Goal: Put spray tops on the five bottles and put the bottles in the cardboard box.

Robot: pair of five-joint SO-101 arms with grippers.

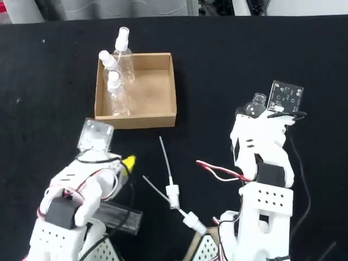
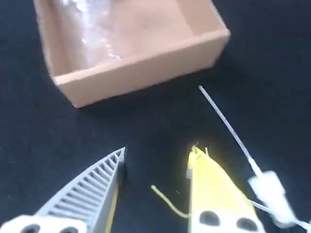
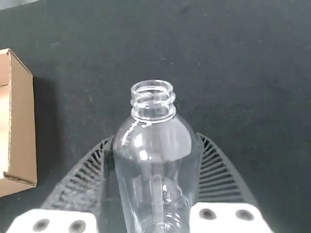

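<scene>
The cardboard box [image 1: 163, 117] sits at the back left of the black table and holds three clear bottles with white spray tops [image 1: 116, 81]. Two loose spray tops [image 1: 173, 194] with long dip tubes lie between the arms, one of them [image 2: 269, 191] just beside my left gripper [image 2: 158, 155], which stands open and empty in front of the box [image 2: 146, 68]. My right gripper [image 3: 155, 145] is shut on an uncapped clear bottle [image 3: 153, 145], its open neck [image 1: 259, 100] pointing away from the arm, to the right of the box [image 3: 19, 131].
A clear bottle [image 1: 117, 215] lies on its side near the left arm's base. Red and white cables [image 1: 217, 171] hang beside the right arm. Open black table lies to the right and behind the box.
</scene>
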